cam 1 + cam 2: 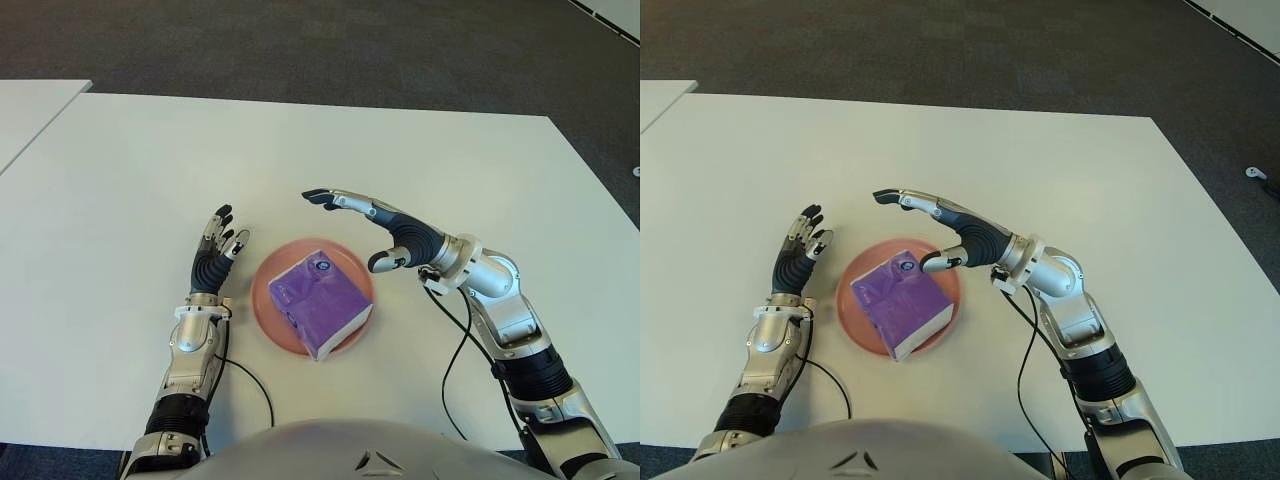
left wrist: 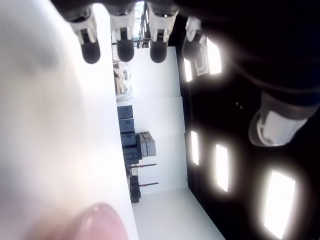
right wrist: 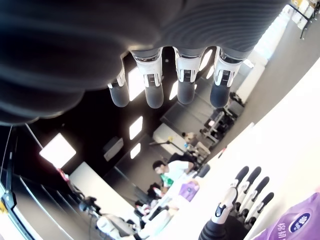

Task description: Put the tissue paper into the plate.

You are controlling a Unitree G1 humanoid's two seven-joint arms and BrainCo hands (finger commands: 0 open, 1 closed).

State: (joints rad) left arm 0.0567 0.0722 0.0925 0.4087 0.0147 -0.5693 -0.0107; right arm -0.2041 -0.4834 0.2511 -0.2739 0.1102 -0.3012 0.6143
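Note:
A purple tissue pack (image 1: pixel 318 300) lies inside the pink plate (image 1: pixel 264 316) on the white table, near the front edge. My right hand (image 1: pixel 352 226) hovers just behind and to the right of the plate, fingers stretched out and holding nothing; the pack's corner (image 3: pixel 299 226) shows in its wrist view. My left hand (image 1: pixel 218 243) shows beside the plate on its left, fingers spread and empty.
The white table (image 1: pixel 300 150) stretches far behind the plate. A second table's corner (image 1: pixel 30 110) shows at the far left. Dark carpet floor (image 1: pixel 330 45) lies beyond the table. A black cable (image 1: pixel 455 360) hangs from my right forearm.

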